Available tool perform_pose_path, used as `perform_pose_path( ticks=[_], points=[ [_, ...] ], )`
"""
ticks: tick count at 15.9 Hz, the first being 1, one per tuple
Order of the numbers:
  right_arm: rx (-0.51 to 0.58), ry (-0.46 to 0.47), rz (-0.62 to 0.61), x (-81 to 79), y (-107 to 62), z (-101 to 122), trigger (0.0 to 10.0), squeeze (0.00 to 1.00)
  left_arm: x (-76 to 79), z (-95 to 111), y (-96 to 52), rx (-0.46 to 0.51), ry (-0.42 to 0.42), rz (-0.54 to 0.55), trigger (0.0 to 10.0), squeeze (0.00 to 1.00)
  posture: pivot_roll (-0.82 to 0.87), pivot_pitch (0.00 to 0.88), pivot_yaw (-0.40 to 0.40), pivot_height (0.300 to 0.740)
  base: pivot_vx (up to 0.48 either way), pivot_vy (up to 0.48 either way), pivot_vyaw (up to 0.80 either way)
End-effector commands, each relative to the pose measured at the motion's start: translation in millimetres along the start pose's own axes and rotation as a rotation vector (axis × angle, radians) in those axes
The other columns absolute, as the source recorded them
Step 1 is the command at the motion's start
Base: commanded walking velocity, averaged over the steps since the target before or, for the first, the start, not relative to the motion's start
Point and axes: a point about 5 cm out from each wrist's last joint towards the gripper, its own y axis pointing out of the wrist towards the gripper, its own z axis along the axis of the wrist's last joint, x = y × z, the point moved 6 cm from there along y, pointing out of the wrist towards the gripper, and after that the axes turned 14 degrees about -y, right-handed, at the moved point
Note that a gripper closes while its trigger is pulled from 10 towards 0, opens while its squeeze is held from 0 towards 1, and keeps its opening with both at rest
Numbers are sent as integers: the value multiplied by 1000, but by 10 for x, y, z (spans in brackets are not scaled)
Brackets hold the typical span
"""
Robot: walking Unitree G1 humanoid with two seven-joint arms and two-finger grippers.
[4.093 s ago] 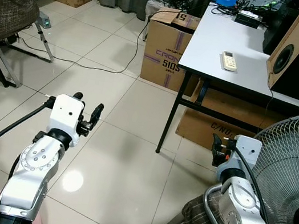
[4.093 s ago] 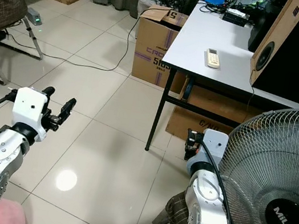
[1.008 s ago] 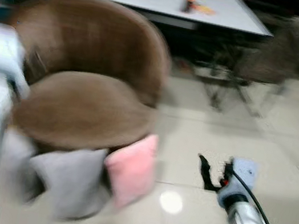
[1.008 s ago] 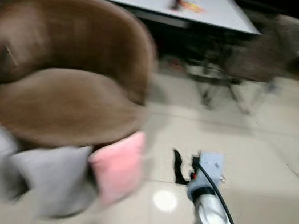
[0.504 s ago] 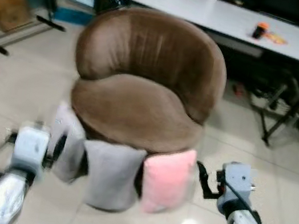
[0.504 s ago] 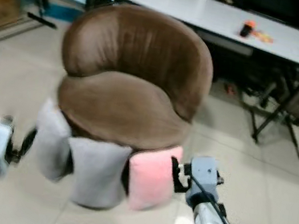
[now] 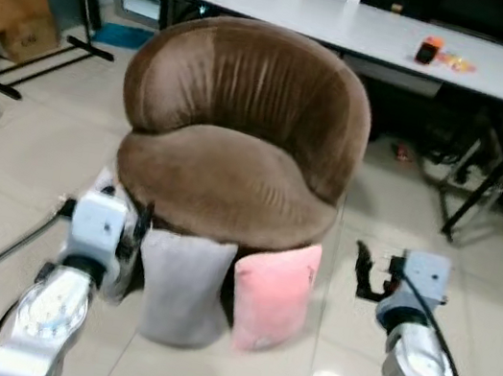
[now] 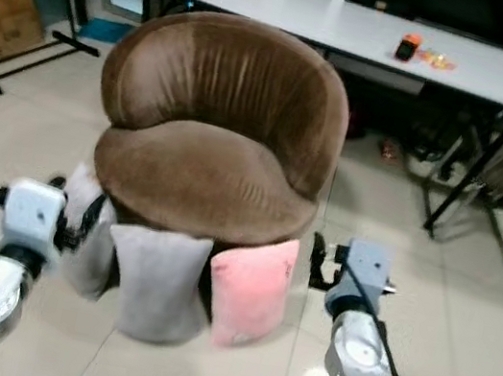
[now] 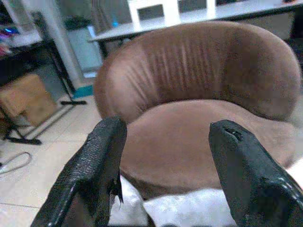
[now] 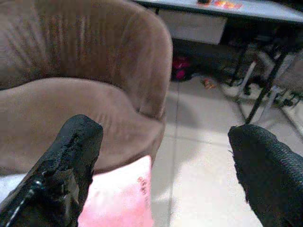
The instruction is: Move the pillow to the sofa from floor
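three pillows lean on the floor against the front of the brown sofa: a pink pillow, a grey pillow beside it, and another grey one partly behind the left gripper. the right gripper hovers just beside the pink one. both grippers' fingers are spread and empty. the pink pillow looks soft and light, likely to squash, so pinching its top edge seems best.

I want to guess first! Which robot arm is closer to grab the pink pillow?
Probably the right. The right gripper, fingers open, hangs beside the pink pillow; the left gripper sits past the grey pillow.
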Motion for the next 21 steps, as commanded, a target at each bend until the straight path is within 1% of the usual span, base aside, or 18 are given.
perform_pose_path(
  ticks=[1,2,3,4,6,7,9,10,11,12,13,14,15,16,18,20,21],
  points=[
    [1,7,-12,12,1,17,10000,0,-34,-103,-5,-32,0,18,10000,0,-2,0,-35,740,0,0,0],
    [-38,19,-22,36,-9,-49,10000,0,7,-103,2,-31,-1,10,10000,0,4,0,-35,740,0,0,0],
    [-34,51,35,-26,-15,-58,10000,0,63,-79,12,-25,-13,-8,10000,0,11,0,-41,740,0,0,0],
    [-12,74,59,-59,-14,-30,10000,0,99,-53,20,-18,-45,-14,10000,0,15,0,-44,740,0,0,0],
    [-9,46,92,-105,12,-5,10000,0,147,-48,28,-23,-59,-28,10000,0,22,0,-44,740,141,0,0],
    [-16,54,86,-105,32,-5,10000,0,172,-54,34,-26,-57,-36,10000,0,25,0,-45,740,300,0,525],
    [-33,54,44,-58,93,-12,10000,0,199,-66,60,-30,-55,-39,10000,0,32,0,-50,740,309,0,800],
    [-37,64,26,-40,119,-7,10000,0,203,-65,78,-31,-54,-38,10000,0,35,0,-51,740,311,0,0],
    [-55,58,3,-22,157,-25,10000,0,173,-38,110,-30,-75,-23,10000,0,43,0,-48,740,311,0,0],
    [-55,34,-5,-16,188,-19,10000,0,170,-5,128,-26,-81,-27,10000,0,39,0,-40,740,307,0,0],
    [-34,22,-19,6,216,23,10000,0,167,21,144,-22,-86,-32,10000,0,27,0,-35,740,307,0,0],
    [-31,30,-31,27,233,37,10000,0,162,18,156,-24,-84,-33,10000,0,16,0,-29,740,311,0,0],
    [-35,69,-14,22,237,49,10000,0,156,5,165,-28,-81,-32,10000,0,2,0,-23,740,307,0,0],
    [-36,87,-13,39,223,47,10000,0,152,-9,168,-33,-86,-29,10000,0,-5,0,-21,740,311,0,0],
    [-55,70,-35,86,192,-11,10000,0,152,-26,164,-40,-88,-26,10000,0,1,0,-31,740,311,0,0],
    [-61,75,-15,55,188,-34,10000,0,144,-38,155,-43,-84,-22,10000,0,1,0,-33,740,311,0,0],
    [-64,90,28,-20,175,-44,10000,0,122,-67,131,-50,-79,-11,10000,0,1,0,-36,740,315,0,0]
  ],
)
